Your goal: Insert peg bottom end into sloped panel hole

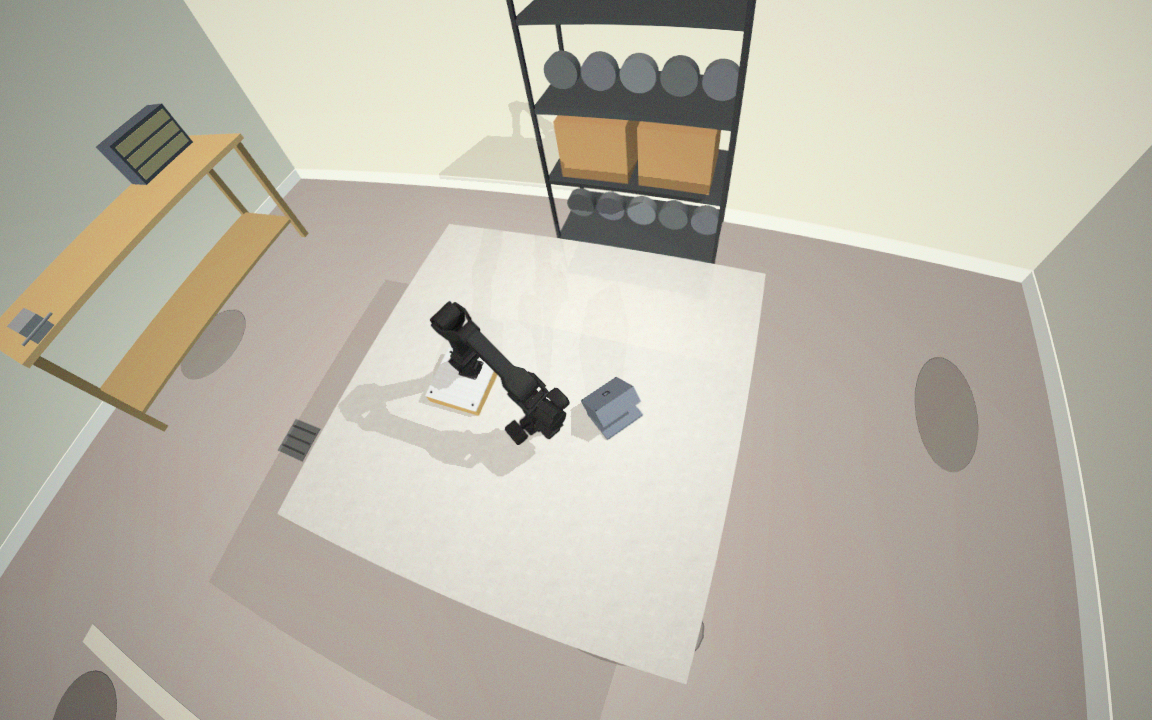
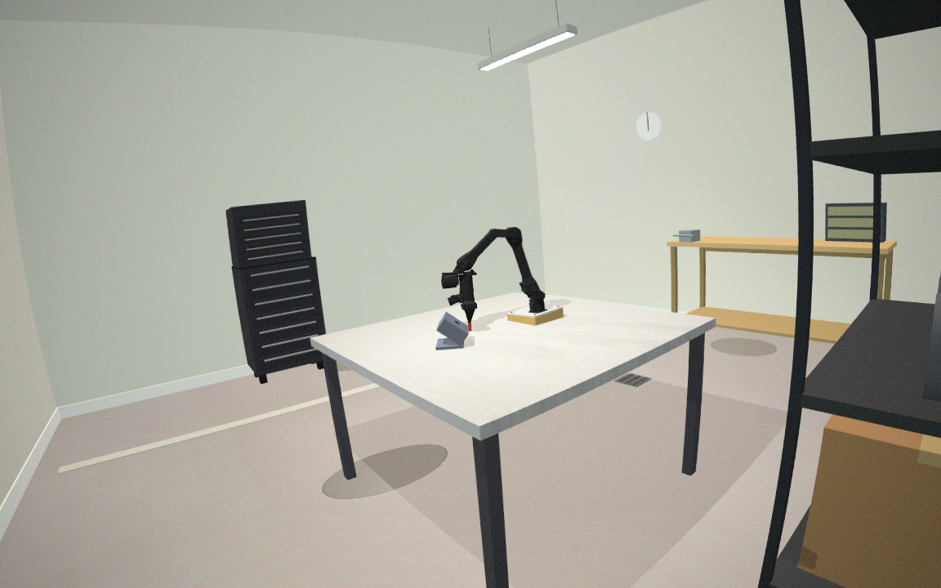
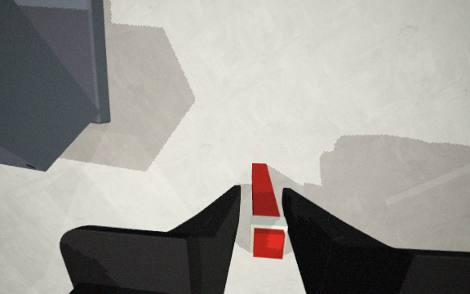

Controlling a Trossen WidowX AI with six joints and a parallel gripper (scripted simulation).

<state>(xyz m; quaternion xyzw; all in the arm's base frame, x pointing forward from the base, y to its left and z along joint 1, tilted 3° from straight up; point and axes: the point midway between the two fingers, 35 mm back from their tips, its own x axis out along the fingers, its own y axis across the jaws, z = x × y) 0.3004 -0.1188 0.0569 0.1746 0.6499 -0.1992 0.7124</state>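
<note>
Peg (image 3: 265,204), red and square-sided, is standing upright on the white desk (image 3: 341,82) while we are looking straight down at it between our black fingers. Our gripper (image 3: 261,196) is closing around its upper part, with narrow gaps showing on both sides, so we cannot tell whether it is gripping. The grey sloped panel (image 3: 27,82) is sitting at ten o'clock.
</note>
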